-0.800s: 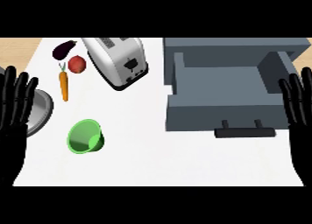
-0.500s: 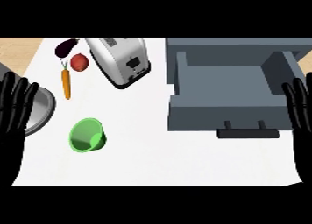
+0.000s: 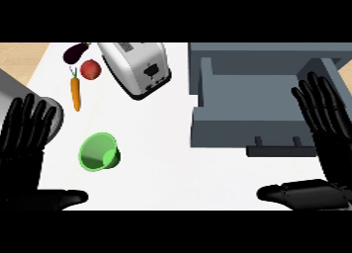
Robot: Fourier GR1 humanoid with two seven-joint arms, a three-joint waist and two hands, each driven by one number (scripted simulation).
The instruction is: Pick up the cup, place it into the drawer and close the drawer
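Just right of the open, empty left hand [image 3: 22,143]: green plastic cup [image 3: 99,152] lying on its side, untouched | grasp tip: curl round its wall | open grey drawer [image 3: 259,96] beside the open, empty right hand [image 3: 332,133]

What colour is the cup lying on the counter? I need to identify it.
Green cup, seen in the head view.

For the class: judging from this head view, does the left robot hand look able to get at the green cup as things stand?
Probably yes. The left robot hand is open beside the green cup, which lies on its side on the counter. Bare counter lies between them; the carrot and toaster sit farther back.
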